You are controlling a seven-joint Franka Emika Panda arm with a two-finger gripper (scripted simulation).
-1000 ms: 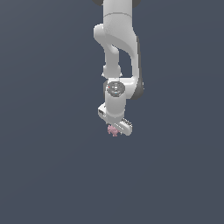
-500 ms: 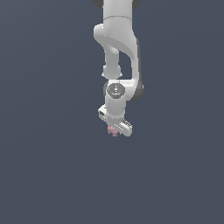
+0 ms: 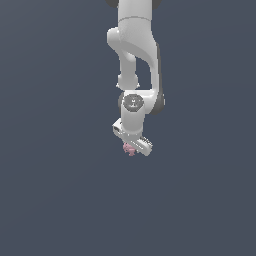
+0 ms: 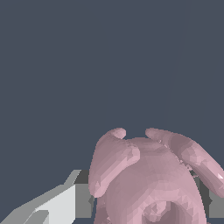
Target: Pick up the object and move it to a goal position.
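Observation:
The object (image 3: 129,148) is a tiny pink knobby lump held at the tip of my white gripper (image 3: 133,146), near the middle of the exterior view. The gripper hangs tilted from the arm and is shut on the object. In the wrist view the object (image 4: 148,179) fills the near part of the picture, with rounded bumps sticking out. It sits between a white and grey finger (image 4: 61,205) on one side and a grey finger (image 4: 215,202) on the other. No goal marker shows in either view.
A plain dark grey-blue surface (image 3: 55,190) lies all around the arm. No other object, container or edge shows in either view.
The gripper, still shut on the pink object, has risen very slightly. The arm's pose is nearly the same.

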